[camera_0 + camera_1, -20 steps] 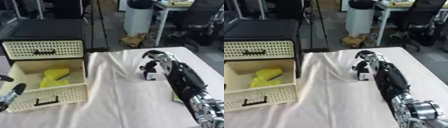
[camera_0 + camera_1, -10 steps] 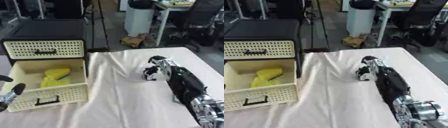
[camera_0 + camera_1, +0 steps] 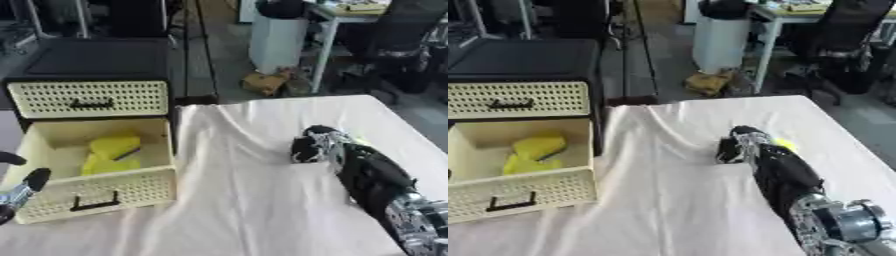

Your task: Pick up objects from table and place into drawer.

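Observation:
My right hand (image 3: 317, 144) lies low on the white cloth (image 3: 245, 200) at the right of the table, fingers curled down. A small yellow object (image 3: 785, 145) peeks out at the hand's right side, and the rest of it is hidden under the hand. At the left, the lower cream drawer (image 3: 96, 195) stands pulled open, with yellow objects (image 3: 111, 153) inside. My left hand (image 3: 22, 187) rests at the lower left corner beside the drawer front, fingers up and relaxed, holding nothing.
The black cabinet (image 3: 96, 57) holds a closed upper drawer (image 3: 87, 99) above the open one. Beyond the table's far edge are a white bin (image 3: 278, 35), a desk and office chairs. The cloth is wrinkled near the middle.
My right hand has come down from a raised, spread pose onto the cloth and curled its fingers over the small object. The left hand and the drawer have stayed in place.

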Motion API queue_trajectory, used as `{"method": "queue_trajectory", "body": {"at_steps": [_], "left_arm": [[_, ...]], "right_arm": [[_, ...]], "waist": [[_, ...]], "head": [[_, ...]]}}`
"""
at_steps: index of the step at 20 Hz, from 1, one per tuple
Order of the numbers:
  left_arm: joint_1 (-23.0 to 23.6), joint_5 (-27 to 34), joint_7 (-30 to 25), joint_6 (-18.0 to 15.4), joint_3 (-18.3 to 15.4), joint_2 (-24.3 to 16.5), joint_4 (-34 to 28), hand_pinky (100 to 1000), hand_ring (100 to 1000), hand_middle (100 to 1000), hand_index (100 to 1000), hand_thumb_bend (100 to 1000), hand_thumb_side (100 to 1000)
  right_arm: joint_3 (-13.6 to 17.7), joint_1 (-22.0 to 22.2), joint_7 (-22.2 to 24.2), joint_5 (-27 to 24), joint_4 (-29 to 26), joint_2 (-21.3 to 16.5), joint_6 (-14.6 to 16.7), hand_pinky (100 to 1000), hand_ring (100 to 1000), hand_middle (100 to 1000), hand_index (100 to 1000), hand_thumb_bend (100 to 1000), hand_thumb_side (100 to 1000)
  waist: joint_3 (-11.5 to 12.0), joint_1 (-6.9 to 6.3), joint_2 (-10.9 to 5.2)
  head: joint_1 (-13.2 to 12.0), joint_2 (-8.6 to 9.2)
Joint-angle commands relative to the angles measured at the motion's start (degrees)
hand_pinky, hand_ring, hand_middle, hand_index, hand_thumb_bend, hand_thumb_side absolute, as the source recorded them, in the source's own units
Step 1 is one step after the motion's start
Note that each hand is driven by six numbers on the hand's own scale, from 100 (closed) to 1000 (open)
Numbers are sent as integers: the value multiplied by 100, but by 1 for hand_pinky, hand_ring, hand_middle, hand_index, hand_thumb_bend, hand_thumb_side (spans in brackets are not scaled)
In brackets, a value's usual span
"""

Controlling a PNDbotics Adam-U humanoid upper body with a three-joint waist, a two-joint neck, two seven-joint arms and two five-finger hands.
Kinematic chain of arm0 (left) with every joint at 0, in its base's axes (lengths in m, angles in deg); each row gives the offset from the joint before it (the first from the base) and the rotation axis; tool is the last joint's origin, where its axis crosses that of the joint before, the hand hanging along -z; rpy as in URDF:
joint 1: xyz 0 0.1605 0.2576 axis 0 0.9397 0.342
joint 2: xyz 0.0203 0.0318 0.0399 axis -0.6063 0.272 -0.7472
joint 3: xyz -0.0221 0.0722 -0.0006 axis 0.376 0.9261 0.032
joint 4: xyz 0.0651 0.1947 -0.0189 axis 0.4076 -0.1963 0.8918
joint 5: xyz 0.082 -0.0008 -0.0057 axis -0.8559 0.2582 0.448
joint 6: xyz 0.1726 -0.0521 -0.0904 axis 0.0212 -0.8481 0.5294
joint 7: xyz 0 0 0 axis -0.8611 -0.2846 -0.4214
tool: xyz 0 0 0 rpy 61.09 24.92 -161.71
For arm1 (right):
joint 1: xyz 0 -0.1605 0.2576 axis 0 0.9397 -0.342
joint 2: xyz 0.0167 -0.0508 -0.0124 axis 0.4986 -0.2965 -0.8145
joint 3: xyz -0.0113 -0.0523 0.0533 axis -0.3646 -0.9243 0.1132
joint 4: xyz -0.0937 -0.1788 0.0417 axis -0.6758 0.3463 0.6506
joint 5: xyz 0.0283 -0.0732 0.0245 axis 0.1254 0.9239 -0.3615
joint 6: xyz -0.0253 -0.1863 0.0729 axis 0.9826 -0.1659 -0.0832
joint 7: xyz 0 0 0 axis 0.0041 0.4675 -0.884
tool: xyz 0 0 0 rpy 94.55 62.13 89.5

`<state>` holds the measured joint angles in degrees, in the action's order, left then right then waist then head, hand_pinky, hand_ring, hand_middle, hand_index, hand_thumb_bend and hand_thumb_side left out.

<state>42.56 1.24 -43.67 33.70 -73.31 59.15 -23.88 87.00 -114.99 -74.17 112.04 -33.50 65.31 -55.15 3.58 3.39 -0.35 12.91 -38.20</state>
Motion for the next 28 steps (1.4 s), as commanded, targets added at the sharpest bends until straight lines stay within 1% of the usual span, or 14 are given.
{"method": "queue_trajectory", "body": {"at_steps": [1,2,3,5,6,7,8,11,14,17,19,21,24,28], "left_arm": [[-45,0,-7,5,-50,-32,-125,100,100,100,720,536,1000],[-44,-2,-7,5,-49,-32,-125,100,100,100,720,536,1000],[-44,-2,-6,6,-49,-31,-126,100,100,100,720,536,1000],[-44,-1,-4,8,-51,-28,-126,100,100,100,720,536,1000],[-43,-2,-3,10,-52,-27,-126,100,100,100,720,536,1000],[-41,-3,-3,11,-53,-25,-124,100,100,100,720,536,1000],[-39,-4,-2,13,-55,-24,-123,100,100,100,720,537,1000],[-34,-7,3,19,-63,-20,-122,100,100,100,720,536,1000],[-27,-11,9,30,-73,-16,-122,100,100,100,720,536,1000],[-19,-12,14,36,-80,-17,-122,100,100,100,720,536,1000],[-19,-12,21,43,-88,-20,-124,100,100,100,720,537,1000],[-21,-8,16,42,-88,-20,-123,100,100,100,720,534,1000],[-35,8,-2,27,-77,-16,-121,100,100,100,720,534,1000],[-59,29,-27,1,-60,5,-120,100,100,100,720,529,1000]], "right_arm": [[-152,-81,-199,-221,177,-193,2,643,841,948,893,111,183],[-190,-83,-274,-273,217,-195,11,600,816,943,887,100,131],[-220,-87,-353,-322,244,-196,23,553,788,938,883,100,100],[-260,-102,-513,-400,244,-198,58,427,708,921,867,100,100],[-261,-106,-588,-420,212,-199,74,427,708,921,867,100,100],[-253,-121,-667,-418,139,-198,95,357,657,904,857,100,100],[-226,-129,-730,-389,37,-192,114,319,626,890,852,100,100],[-36,-160,-779,-149,-503,-147,184,253,585,859,841,100,100],[227,-166,-541,236,-1263,-45,350,239,573,850,843,100,100],[412,-164,-153,584,-2017,84,665,242,570,848,849,100,100],[389,-179,50,672,-2490,207,1077,243,572,843,848,100,100],[344,-180,214,525,-2847,337,1448,242,571,842,846,100,100],[82,-216,381,144,-3255,594,1995,240,569,838,843,100,100],[-309,-278,552,-264,-3580,1054,2571,240,569,837,843,100,100]], "waist": [[5,-19,-48],[7,-19,-48],[10,-18,-49],[14,-17,-51],[14,-17,-51],[13,-16,-52],[11,-16,-53],[2,-18,-60],[-8,-19,-66],[-10,-23,-74],[-6,-25,-80],[-6,-28,-85],[-1,-34,-87],[22,-46,-85]], "head": [[19,-31],[19,-31],[20,-30],[17,-27],[14,-27],[11,-27],[7,-27],[-5,-27],[-19,-30],[-41,-26],[-45,-25],[-57,-22],[-41,-16],[-32,-9]]}}
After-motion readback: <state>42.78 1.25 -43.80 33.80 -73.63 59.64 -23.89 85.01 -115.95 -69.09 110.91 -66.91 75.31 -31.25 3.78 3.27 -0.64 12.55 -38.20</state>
